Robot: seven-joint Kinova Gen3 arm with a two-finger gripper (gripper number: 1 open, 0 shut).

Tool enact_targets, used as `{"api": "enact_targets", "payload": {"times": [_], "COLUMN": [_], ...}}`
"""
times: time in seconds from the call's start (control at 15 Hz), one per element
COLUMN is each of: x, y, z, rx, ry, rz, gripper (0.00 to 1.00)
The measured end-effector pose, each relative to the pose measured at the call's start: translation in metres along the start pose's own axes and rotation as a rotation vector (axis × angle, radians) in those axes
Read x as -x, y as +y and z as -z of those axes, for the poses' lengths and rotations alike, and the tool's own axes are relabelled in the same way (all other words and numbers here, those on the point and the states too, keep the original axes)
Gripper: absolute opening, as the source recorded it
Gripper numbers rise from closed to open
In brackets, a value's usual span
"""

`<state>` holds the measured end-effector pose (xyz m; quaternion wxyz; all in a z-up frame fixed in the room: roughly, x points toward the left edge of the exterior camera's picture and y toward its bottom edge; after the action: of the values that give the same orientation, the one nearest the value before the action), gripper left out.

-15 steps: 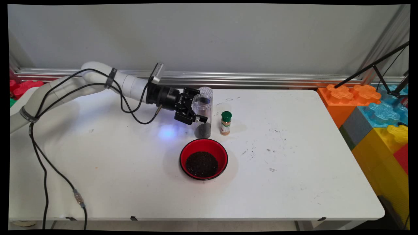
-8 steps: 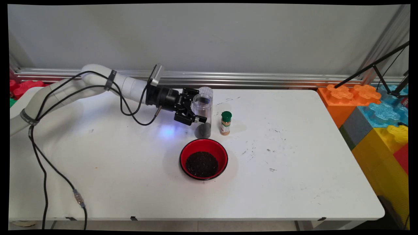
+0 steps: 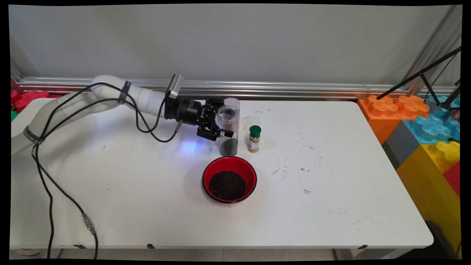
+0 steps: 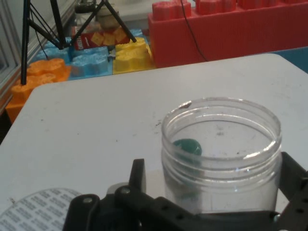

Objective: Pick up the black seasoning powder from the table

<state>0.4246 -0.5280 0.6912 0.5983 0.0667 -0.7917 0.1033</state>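
My gripper [image 3: 223,127] is open around the clear jar [image 3: 228,129] near the table's [image 3: 331,184] far edge, beside the spice bottle [image 3: 254,138].

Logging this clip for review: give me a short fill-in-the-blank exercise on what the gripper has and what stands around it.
1. The gripper is open around a clear, lidless ____.
2. The small spice bottle beside it has a ____ cap.
3. The dark grounds lie in a ____ bowl.
4. The clear jar stands ____ on the table.

Missing words: jar; green; red; upright
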Motion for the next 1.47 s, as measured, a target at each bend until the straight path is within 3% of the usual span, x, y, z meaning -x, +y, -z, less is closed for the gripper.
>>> {"api": "enact_targets", "payload": {"times": [1.47], "x": [0.0065], "y": [0.0094], "z": [-0.0001], "rx": [-0.002], "ry": [0.025], "rz": [0.014], "gripper": [1.00]}}
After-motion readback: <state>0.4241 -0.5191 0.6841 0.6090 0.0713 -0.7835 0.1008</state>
